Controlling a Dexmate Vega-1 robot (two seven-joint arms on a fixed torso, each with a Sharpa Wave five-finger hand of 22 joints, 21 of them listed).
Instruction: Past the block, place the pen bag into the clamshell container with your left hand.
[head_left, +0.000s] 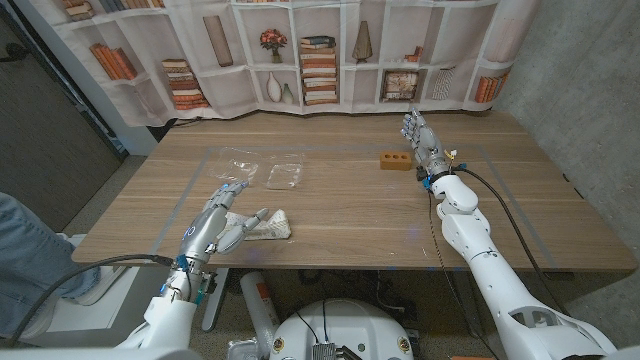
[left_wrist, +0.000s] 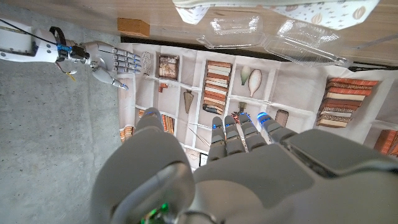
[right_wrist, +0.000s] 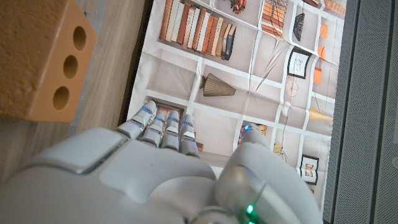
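The pen bag (head_left: 268, 226), white with a small pattern, lies near the table's front edge; it also shows in the left wrist view (left_wrist: 323, 12). My left hand (head_left: 213, 227) (left_wrist: 236, 168) hovers just to its left with fingers spread and nothing in them. The clear clamshell container (head_left: 285, 175) (left_wrist: 249, 28) lies open farther back, with its other clear half (head_left: 238, 165) beside it. An orange block (head_left: 395, 160) (left_wrist: 134, 26) (right_wrist: 37, 62) with holes sits right of centre. My right hand (head_left: 420, 140) (right_wrist: 161, 168) (left_wrist: 112, 62) is held level beside the block, fingers straight, empty.
The bookshelf-print curtain (head_left: 320, 50) hangs behind the table's far edge. A person's leg in jeans (head_left: 25, 250) is at the left edge, beside the table's front corner. A cable (head_left: 500, 200) runs along my right arm.
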